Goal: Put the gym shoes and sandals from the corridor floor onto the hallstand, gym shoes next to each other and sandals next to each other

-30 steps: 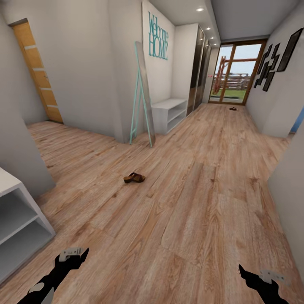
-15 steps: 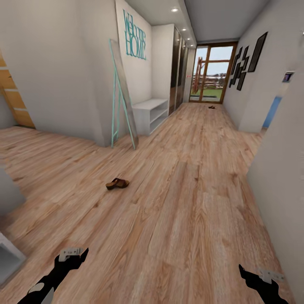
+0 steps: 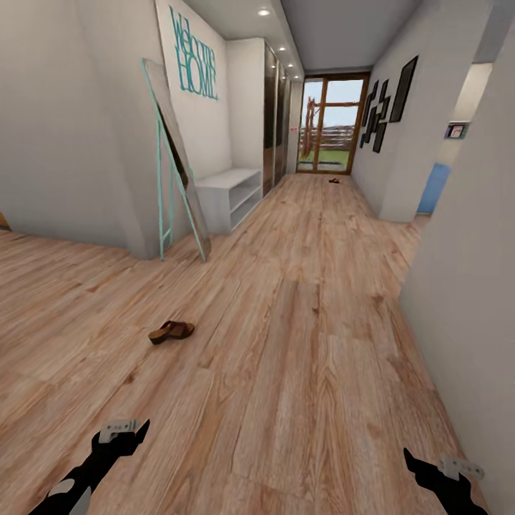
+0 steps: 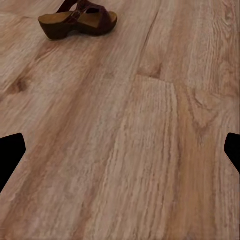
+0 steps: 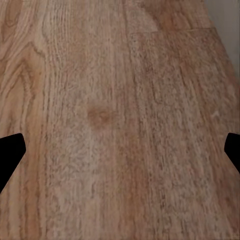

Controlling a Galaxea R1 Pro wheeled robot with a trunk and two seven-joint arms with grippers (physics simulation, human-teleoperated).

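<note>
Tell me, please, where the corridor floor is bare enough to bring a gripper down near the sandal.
Bare planks of the corridor floor stretch between the sandal and the right-hand wall, and ahead of the left gripper and right gripper. It is tighter by the leaning mirror and the low white bench against the left wall.

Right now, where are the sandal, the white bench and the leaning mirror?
sandal [image 3: 171,332], head view, on its strap.
white bench [image 3: 227,178], head view, on its top board.
leaning mirror [image 3: 176,157], head view, on its glass.
</note>
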